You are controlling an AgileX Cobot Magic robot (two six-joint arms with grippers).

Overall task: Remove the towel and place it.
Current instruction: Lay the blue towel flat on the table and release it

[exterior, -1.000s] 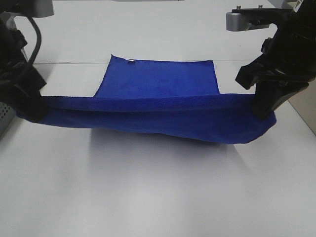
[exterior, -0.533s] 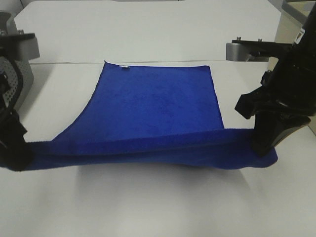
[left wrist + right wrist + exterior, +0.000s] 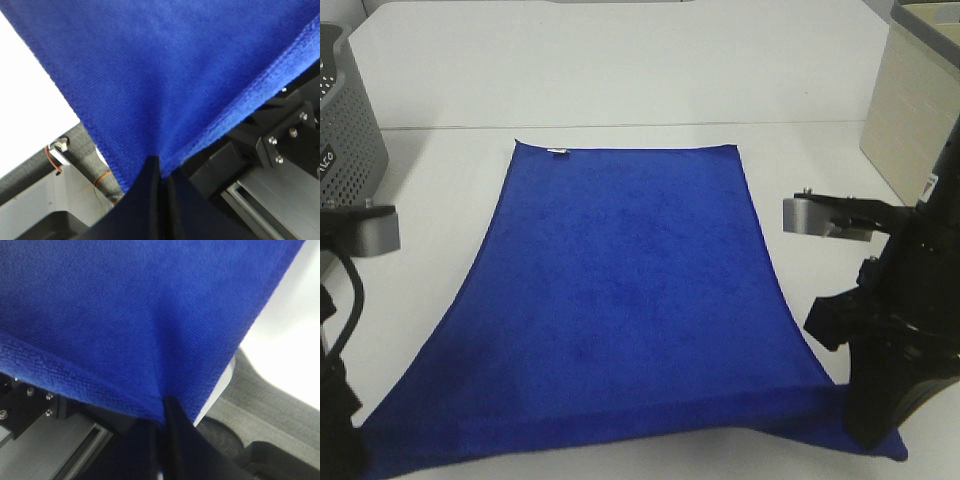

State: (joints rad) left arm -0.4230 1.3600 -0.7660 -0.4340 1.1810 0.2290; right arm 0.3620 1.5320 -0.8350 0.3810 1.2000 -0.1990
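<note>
The royal-blue towel (image 3: 620, 290) lies spread out on the white table, its far edge with a small white tag (image 3: 558, 152) flat on the table. My left gripper (image 3: 342, 455) is shut on the towel's near left corner at the lower left of the exterior view. My right gripper (image 3: 873, 432) is shut on the near right corner. The left wrist view shows the black fingers (image 3: 150, 192) pinched on the hemmed towel (image 3: 165, 75). The right wrist view shows the fingers (image 3: 172, 430) pinched on the towel (image 3: 125, 310) in the same way.
A grey perforated basket (image 3: 345, 120) stands at the far left. A beige box (image 3: 915, 110) stands at the far right. The white table (image 3: 620, 60) runs beyond the towel's far edge.
Both grippers have drawn the near edge of the towel toward the table's front. The folded towel has opened out into one flat layer.
</note>
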